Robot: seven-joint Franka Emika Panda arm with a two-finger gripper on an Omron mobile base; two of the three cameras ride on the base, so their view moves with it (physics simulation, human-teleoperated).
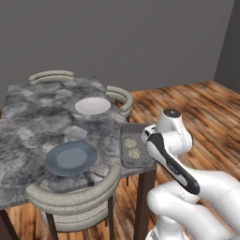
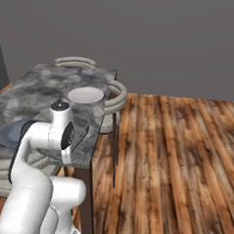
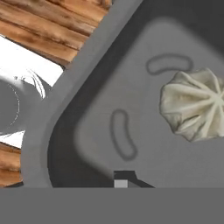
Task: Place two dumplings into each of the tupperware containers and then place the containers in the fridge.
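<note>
Dumplings sit inside the dark grey tupperware container (image 1: 127,140), which lies at the near right edge of the marble counter (image 1: 33,131), just in front of the robot's wrist. From the left base view two pale lumps show in it, one dumpling (image 1: 131,142) just behind the other (image 1: 134,153), close together on the tub's floor. The hand view looks straight down into the same container (image 3: 87,65): one pleated dumpling (image 3: 195,109) rests on the flat grey floor toward the right side, apart from the rounded corner of the rim. Wooden floor (image 3: 48,30) shows beyond the rim at the upper left.

The hand is low over the tub, hidden behind the arm's own white wrist in both base views. In the hand view only a small dark piece of one fingertip (image 3: 124,176) rises at the bottom edge, so how far the hand is open, or whether it holds anything, cannot be told.

On the counter, a round blue-grey plate (image 1: 71,157) lies to the left of the container and a round white plate (image 1: 93,106) lies farther back. Curved-back chairs (image 1: 75,199) stand around the counter.
</note>
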